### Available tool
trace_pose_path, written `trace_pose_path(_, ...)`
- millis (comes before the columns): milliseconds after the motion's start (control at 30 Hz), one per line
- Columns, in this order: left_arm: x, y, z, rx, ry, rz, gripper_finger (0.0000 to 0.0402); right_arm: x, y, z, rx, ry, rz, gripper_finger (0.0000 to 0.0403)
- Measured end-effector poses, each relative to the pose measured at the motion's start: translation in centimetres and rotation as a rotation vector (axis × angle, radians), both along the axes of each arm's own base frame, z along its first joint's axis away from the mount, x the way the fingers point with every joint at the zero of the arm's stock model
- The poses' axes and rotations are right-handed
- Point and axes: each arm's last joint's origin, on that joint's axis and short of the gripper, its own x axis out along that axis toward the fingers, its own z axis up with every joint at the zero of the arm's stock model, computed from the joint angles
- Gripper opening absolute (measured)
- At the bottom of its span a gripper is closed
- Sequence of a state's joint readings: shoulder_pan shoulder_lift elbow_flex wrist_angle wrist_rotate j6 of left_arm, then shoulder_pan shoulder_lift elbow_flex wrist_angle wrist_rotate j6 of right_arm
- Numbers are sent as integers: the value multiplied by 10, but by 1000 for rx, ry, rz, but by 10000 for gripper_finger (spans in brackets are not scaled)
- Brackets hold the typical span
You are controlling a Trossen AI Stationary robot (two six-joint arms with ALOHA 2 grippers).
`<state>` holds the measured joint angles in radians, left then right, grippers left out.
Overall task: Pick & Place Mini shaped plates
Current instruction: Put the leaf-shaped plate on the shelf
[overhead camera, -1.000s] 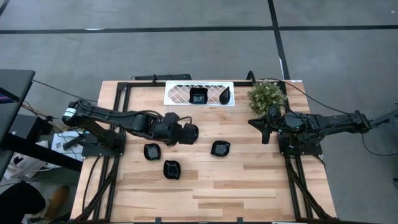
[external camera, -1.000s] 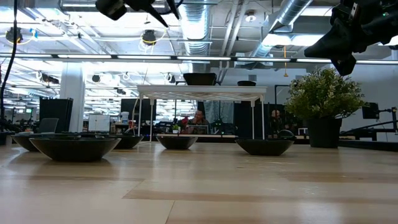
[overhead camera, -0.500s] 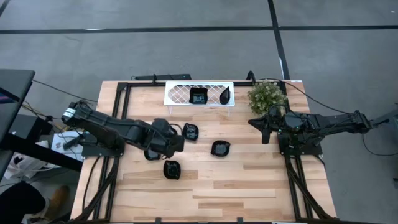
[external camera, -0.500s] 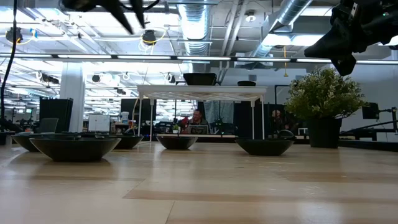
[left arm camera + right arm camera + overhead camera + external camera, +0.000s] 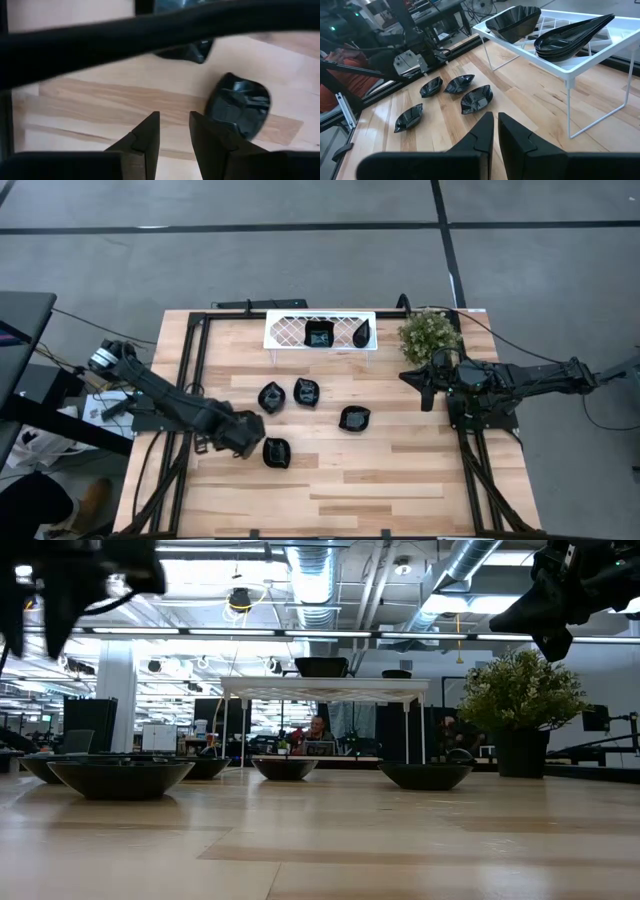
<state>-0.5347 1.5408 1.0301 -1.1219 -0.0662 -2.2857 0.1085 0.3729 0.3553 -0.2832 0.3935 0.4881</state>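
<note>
Mini shaped plates (image 5: pixel 305 392): five loose on table (image 5: pixel 400 480), several on white tray (image 5: pixel 285 330). Left gripper (image 5: pixel 243 442) empty, slightly parted, beside front plate (image 5: pixel 276 452). Right gripper (image 5: pixel 424 383) clenched, empty, near plant (image 5: pixel 428 332).

We looked past the right gripper (image 5: pixel 495 131), whose two dark fingers (image 5: pixel 481 132) stood close together with only a thin slit between them and nothing held. Beyond them the wooden bench (image 5: pixel 530 100) carried four small black plates: one squarish plate (image 5: pixel 477 99) nearest the fingers, two more (image 5: pixel 459 83) and (image 5: pixel 431 87) side by side behind it, and a fourth (image 5: pixel 409 117) set apart from these. A white lattice tray (image 5: pixel 580 60) stood raised on thin wire legs. On it rested a squarish black plate (image 5: pixel 513 22) and, just beside it, a stack of leaf-shaped black plates (image 5: pixel 572 36). Dark frame rails (image 5: pixel 445 50) ran along the bench's far edge.
</note>
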Motion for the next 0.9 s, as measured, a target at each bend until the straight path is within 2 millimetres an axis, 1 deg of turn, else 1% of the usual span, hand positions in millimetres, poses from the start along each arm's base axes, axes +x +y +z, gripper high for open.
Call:
trace_pose_path(67,-9,1,-6,-19,-8,28,106,0,0,0,0,0,0,21)
trace_pose_path(200,-25,12,-17,-19,34,71,106,0,0,0,0,0,0,21)
trace_pose_path(500,-46,37,-37,32,58,124,106,0,0,0,0,0,0,21)
trace_pose_path(633,-49,47,-48,45,16,148,106,0,0,0,0,0,0,21)
trace_pose_path(767,-47,53,-57,45,-65,153,106,0,0,0,0,0,0,21)
trace_pose_path(900,-51,58,-65,50,-55,167,106,0,0,0,0,0,-1,21)
